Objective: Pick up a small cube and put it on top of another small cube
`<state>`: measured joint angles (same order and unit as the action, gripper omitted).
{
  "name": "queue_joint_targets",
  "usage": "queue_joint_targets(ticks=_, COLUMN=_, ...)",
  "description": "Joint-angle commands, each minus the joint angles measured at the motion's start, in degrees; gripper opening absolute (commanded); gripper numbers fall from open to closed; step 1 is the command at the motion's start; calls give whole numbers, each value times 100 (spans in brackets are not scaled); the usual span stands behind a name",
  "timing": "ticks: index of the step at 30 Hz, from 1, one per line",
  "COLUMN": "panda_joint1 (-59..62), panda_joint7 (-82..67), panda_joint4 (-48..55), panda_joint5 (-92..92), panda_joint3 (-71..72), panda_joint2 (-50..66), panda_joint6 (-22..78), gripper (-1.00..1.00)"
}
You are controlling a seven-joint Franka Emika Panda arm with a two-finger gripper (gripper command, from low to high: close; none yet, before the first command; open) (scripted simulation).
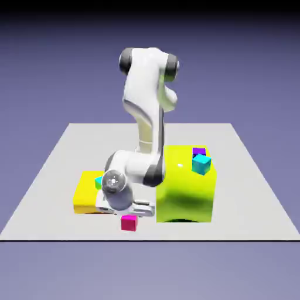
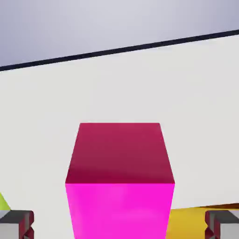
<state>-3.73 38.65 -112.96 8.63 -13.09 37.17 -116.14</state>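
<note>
A tiny magenta-pink cube (image 1: 129, 222) rests on the white table near its front edge. It fills the lower middle of the hand view (image 2: 119, 177). The arm is bent low over it, and my gripper (image 1: 130, 214) hangs just above the cube in the exterior view. The hand view shows my gripper (image 2: 119, 226) open. One grey fingertip (image 2: 17, 224) stands to the cube's left and the other to its right, each with a gap before the cube. Neither touches it.
A large yellow block (image 1: 186, 187) stands right of the arm with a purple cube (image 1: 198, 152) and a cyan cube (image 1: 201, 164) on top. A low yellow block (image 1: 87, 192) lies on the left, a cyan cube (image 1: 98, 181) on it half hidden by the arm. The table's front edge (image 1: 146, 239) is close.
</note>
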Motion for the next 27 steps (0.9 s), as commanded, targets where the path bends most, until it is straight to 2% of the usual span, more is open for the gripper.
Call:
queue_joint_targets(ticks=1, panda_joint1=0, panda_joint7=0, panda_joint4=0, panda_joint5=0, panda_joint3=0, panda_joint2=0, panda_joint6=0, gripper=-100)
queue_joint_targets(ticks=6, panda_joint1=-75, panda_joint7=104, panda_joint4=500, panda_joint5=-27, panda_joint3=-126, panda_joint2=-459, panda_joint6=931, gripper=-100)
queue_joint_targets(ticks=17, panda_joint1=-1527, panda_joint7=441, panda_joint4=444, panda_joint5=2110, panda_joint3=-50, panda_joint2=-2634, panda_joint6=2631, gripper=-100)
queue_joint_targets(ticks=27, panda_joint1=-1191, panda_joint7=-145, panda_joint4=403, panda_joint5=-15, panda_joint3=2025, panda_joint2=-3447, panda_joint6=3522, gripper=-100)
